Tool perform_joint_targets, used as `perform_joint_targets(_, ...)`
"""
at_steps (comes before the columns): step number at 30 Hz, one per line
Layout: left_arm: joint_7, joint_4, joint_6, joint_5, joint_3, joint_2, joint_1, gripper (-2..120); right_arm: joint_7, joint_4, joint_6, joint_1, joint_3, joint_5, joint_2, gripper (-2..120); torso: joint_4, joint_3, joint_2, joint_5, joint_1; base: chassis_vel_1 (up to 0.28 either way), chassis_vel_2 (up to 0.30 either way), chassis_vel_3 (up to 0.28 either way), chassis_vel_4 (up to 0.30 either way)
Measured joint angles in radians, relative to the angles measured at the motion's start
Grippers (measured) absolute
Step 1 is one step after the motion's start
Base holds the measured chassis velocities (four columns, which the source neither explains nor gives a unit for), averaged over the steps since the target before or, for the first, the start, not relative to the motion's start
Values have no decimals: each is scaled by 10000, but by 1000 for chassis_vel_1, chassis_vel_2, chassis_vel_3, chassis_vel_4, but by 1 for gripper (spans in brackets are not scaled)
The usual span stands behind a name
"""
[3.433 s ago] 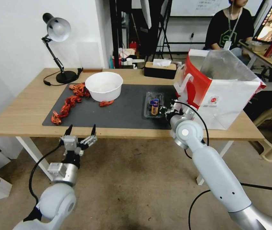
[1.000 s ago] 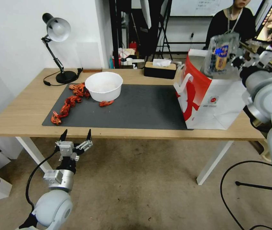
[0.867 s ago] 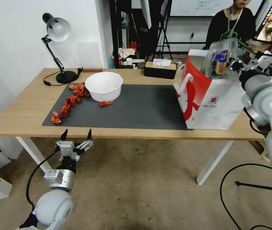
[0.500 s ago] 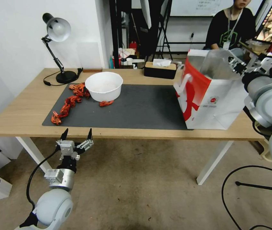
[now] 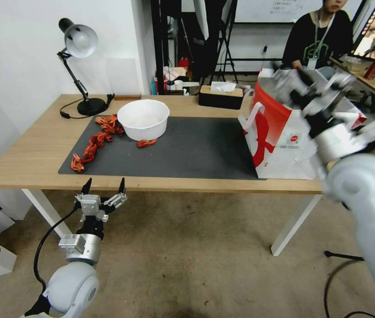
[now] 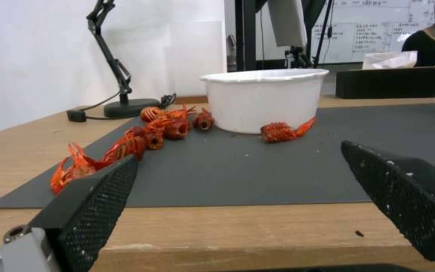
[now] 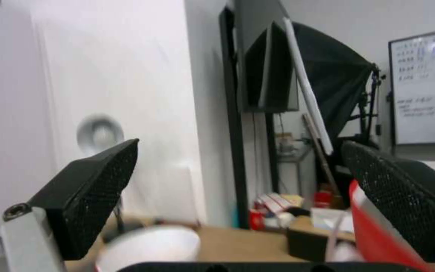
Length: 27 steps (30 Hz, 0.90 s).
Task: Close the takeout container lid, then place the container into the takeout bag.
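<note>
Left end effector (image 5: pixel 103 193) hung below near worktop (image 5: pixel 33 150) edge, fingers apart, empty; likely parked clear of work. White bowl (image 5: pixel 143 118) and red crayfish shells (image 5: pixel 91 148) lay on dark mat (image 5: pixel 187 150). Takeout bag (image 5: pixel 284 132) stood right, mouth open. Right end effector (image 5: pixel 314 88) blurred above bag mouth, fingers apart, empty. Takeout container unseen, judged inside bag.

White, red-sided takeout bag (image 5: pixel 280 145) upright on the table's right end
</note>
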<state>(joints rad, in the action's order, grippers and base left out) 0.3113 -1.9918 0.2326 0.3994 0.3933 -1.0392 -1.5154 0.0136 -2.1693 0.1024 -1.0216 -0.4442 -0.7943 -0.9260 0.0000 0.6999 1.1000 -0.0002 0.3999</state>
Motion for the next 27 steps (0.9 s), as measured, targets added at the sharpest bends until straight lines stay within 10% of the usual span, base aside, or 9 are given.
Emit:
perform_joint_targets(11,4,0,6,-18,-24,-116,-1,100,1807,-491,-469,-3291,867,5496,-1024,100,-2,0,0,2,-1,0,0,0,0)
perform_joint_targets(27,-1,113,17,-41,-90,-245,6,100,3479,174,-1931,-5246,1234,6867,-2205,100,0,0,0,2,-2,0,0,0,0)
